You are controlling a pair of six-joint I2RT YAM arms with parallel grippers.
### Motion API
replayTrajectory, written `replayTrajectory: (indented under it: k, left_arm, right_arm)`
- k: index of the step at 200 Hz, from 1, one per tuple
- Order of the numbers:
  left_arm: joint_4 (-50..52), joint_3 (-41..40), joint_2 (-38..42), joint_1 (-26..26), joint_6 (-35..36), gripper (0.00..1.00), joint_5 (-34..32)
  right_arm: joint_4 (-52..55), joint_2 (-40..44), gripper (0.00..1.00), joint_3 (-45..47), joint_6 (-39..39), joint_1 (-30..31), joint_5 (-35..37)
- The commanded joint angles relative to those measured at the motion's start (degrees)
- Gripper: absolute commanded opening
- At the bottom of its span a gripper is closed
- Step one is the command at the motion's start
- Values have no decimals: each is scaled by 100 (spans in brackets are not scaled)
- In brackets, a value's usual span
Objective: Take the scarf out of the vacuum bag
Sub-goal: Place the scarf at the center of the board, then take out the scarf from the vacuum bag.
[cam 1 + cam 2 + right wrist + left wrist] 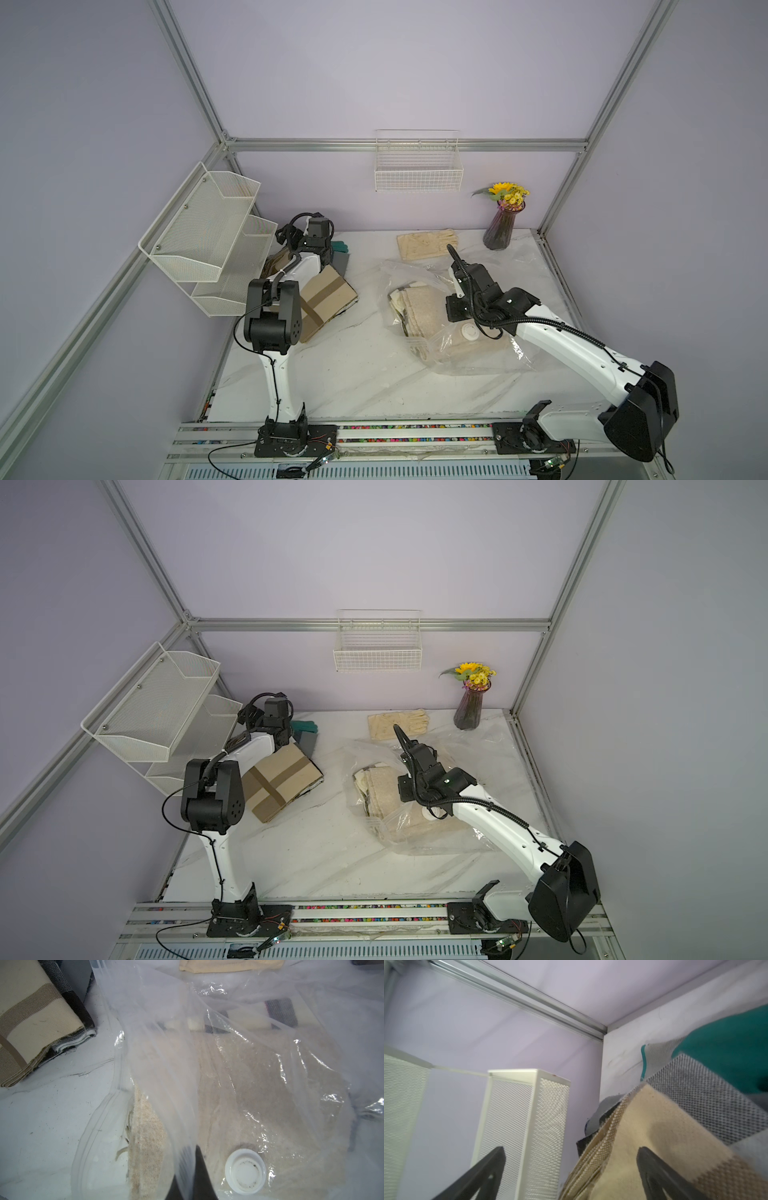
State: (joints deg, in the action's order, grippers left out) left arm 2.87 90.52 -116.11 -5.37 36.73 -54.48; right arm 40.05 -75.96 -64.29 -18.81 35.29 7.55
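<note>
On the table (357, 382), the vacuum bag (478, 359) is lying right of centre, white valve cap (245, 1172) facing up, with the beige scarf (148, 1126) sitting folded inside it. The right end effector (194, 1167) is pinching a fold of the bag's film, jaws closed tight. Farther back on the left, the left end effector (571, 1149) is hanging spread wide over a folded checked cloth (643, 1126) beside the mesh rack (208, 232). Pale gloves (428, 243) and a vase (503, 226) are sitting at the far edge.
</note>
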Motion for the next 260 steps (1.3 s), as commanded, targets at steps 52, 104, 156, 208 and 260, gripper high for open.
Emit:
replayTrajectory:
  k: [52, 104, 156, 208, 260]
  left_arm:
    - [2516, 844, 1699, -773, -2079, 100, 351]
    - [3519, 376, 3024, -861, -4192, 100, 2884]
    - [3221, -858, 4117, -861, -5532, 100, 5105]
    - [1867, -2281, 4495, -907, -6761, 100, 7444]
    - [241, -3643, 4351, -1748, -7985, 99, 8136]
  right_arm:
    - [7, -107, 0, -300, -27, -31, -101]
    - [-11, -226, 0, -330, -29, -33, -296]
    - [-269, 93, 0, -240, 9, -31, -880]
    - [-144, 395, 0, -183, 147, -31, -1374]
    - [309, 361, 0, -159, 198, -35, -1543]
